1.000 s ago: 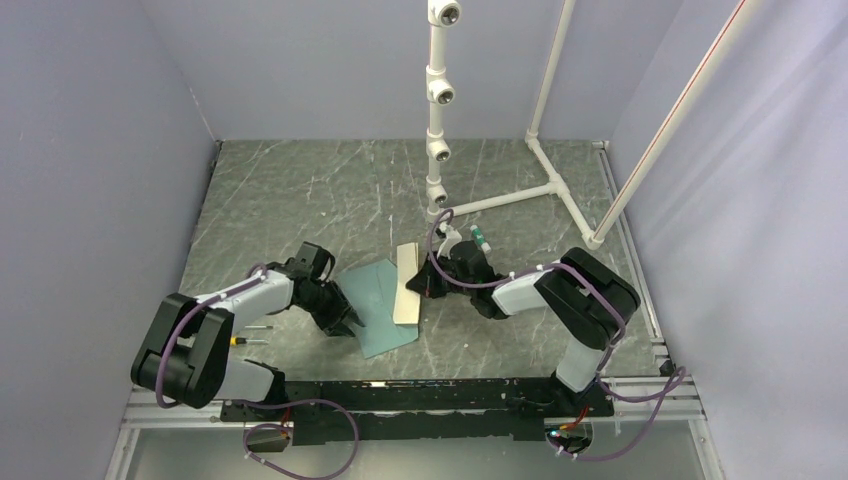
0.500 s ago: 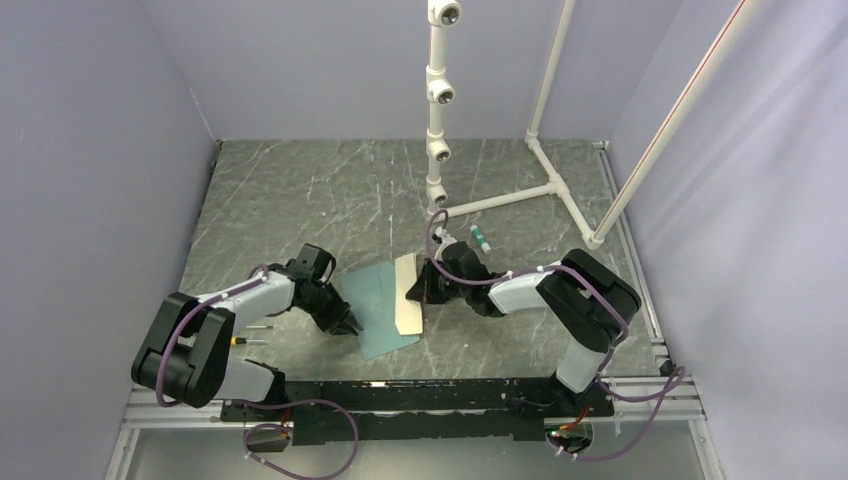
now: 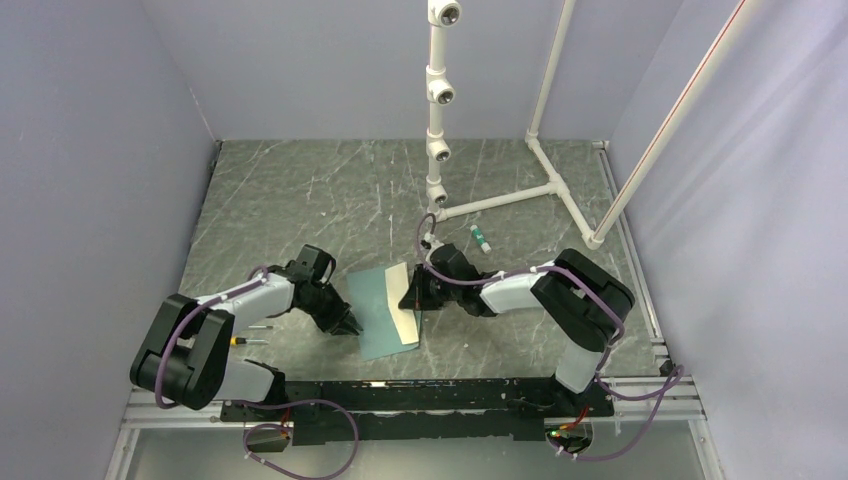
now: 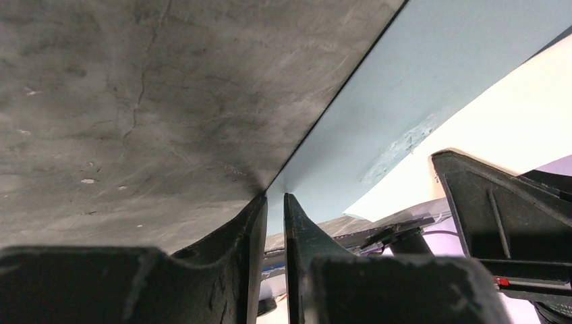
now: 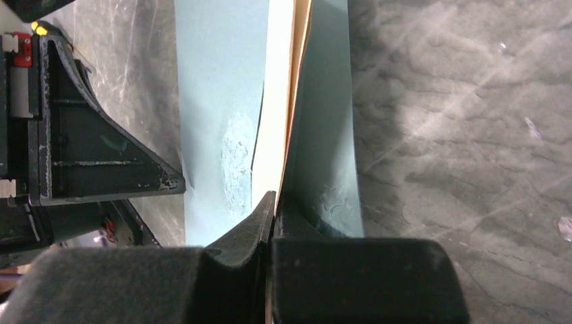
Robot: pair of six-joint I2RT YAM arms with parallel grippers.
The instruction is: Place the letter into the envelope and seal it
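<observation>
The teal envelope [image 3: 375, 305] lies flat between the two arms. My left gripper [image 3: 346, 322] is at its left edge. In the left wrist view the jaws stand almost together around the envelope [image 4: 405, 101] corner, and my left gripper [image 4: 275, 196] leaves only a sliver of gap. The cream letter [image 3: 405, 300] stands tilted along the envelope's right side. My right gripper [image 3: 414, 297] is shut on its edge. In the right wrist view the letter [image 5: 276, 101] runs out from my right gripper [image 5: 275, 197], with teal envelope [image 5: 216, 81] paper on both sides of it.
A white pipe frame [image 3: 438, 150] rises at the back, and its base bar [image 3: 500, 200] lies on the dark marble table [image 3: 290, 200]. A small green-and-white item [image 3: 481, 238] lies behind the right arm. Grey walls close in left and right. A black rail [image 3: 420, 395] runs along the near edge.
My right gripper has carried the letter a little toward the near edge. The left jaws have narrowed on the envelope's left edge. The small green item has stayed in place.
</observation>
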